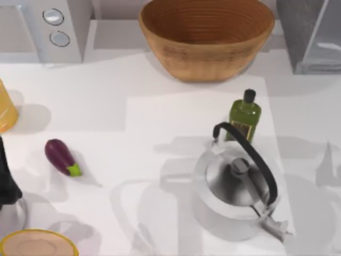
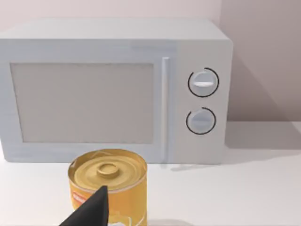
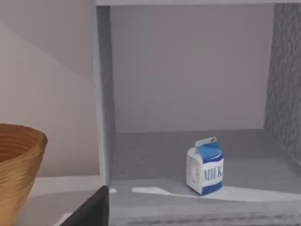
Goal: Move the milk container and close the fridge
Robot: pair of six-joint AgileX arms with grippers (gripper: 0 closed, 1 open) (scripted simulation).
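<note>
One milk carton [image 3: 205, 166] stands upright inside the open fridge [image 3: 103, 94], near its front edge; whether either gripper's jaws are spread cannot be told.

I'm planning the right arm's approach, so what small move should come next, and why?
Probably ease the right gripper forward toward the milk container. It stands upright on the floor of the open fridge, ungrasped, directly ahead in the right wrist view.

Kitchen: microwave [image 2: 113, 92], kettle [image 1: 234, 184], fridge [image 3: 188, 155].
</note>
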